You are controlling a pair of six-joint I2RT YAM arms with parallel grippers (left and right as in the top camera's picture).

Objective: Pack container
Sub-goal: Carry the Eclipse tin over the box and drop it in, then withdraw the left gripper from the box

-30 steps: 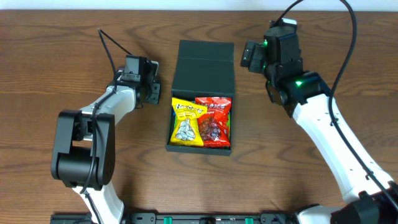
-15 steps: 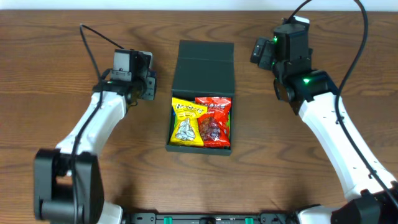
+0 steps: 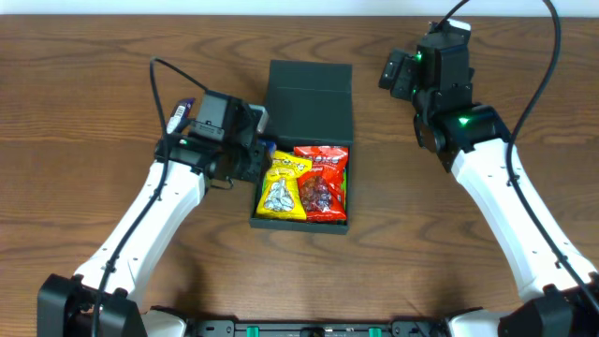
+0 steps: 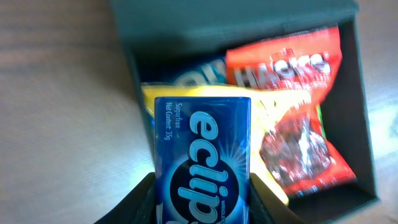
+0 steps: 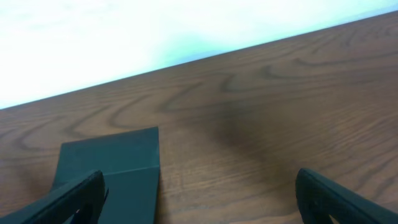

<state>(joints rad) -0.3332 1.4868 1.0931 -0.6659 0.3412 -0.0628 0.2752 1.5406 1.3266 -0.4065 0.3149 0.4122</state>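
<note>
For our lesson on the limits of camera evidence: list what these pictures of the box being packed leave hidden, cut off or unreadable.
Eclipse pack: overhead, hidden under the left gripper; left wrist, lower end cut off by the bottom edge.
Blue pack: left wrist, mostly covered by the yellow pack; label unreadable.
Container: right wrist, only part of its lid shows; the bottom edge cuts off the rest.
</note>
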